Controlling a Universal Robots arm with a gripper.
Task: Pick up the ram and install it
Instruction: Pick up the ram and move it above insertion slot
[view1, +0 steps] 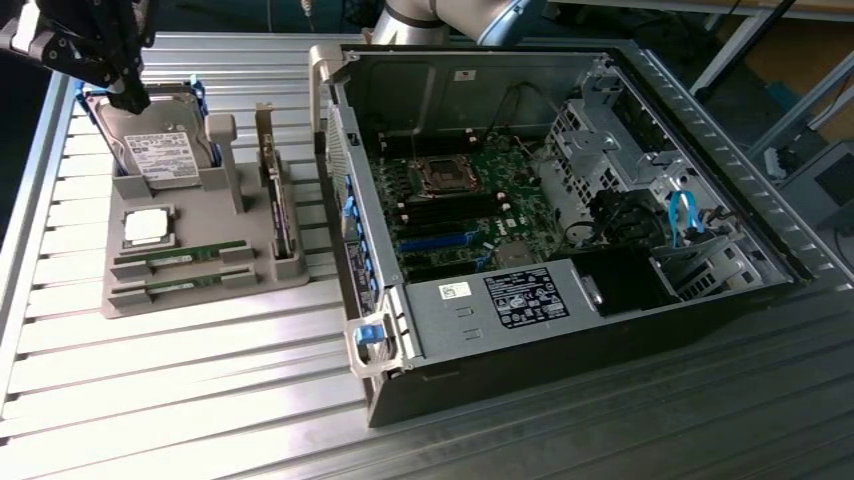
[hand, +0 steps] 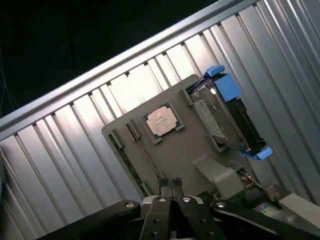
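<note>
**A:** Where is the claw?

**B:** The black two-fingered gripper (view1: 130, 98) hangs at about ten o'clock in the exterior view, over the silver-labelled hard drive in its blue bracket (view1: 154, 150). In the wrist view its fingers (hand: 164, 186) are pressed together with nothing between them.

**A:** And the ram?

**B:** The ram (view1: 180, 258), a long, narrow green circuit-board stick, stands on edge in a slot of the flat grey plastic parts tray (view1: 207, 228). That is about six o'clock from the square silver processor chip (view1: 147, 226). A second green stick (view1: 176, 287) sits in the next slot, just beside it. The gripper is well apart from both and touches neither.

**A:** Why on edge?

**B:** Probably so the top edge is free for a pinch from above. The slot blocks keep each stick upright.

**A:** And the computer?

**B:** The open black desktop case (view1: 534, 358) lies on its side on the ribbed metal table (view1: 174, 400), at three o'clock from the tray. Its green motherboard (view1: 461, 215) faces up, and I judge that lets a stick go straight down into a socket. Whether any socket is already filled, I cannot tell.
</note>
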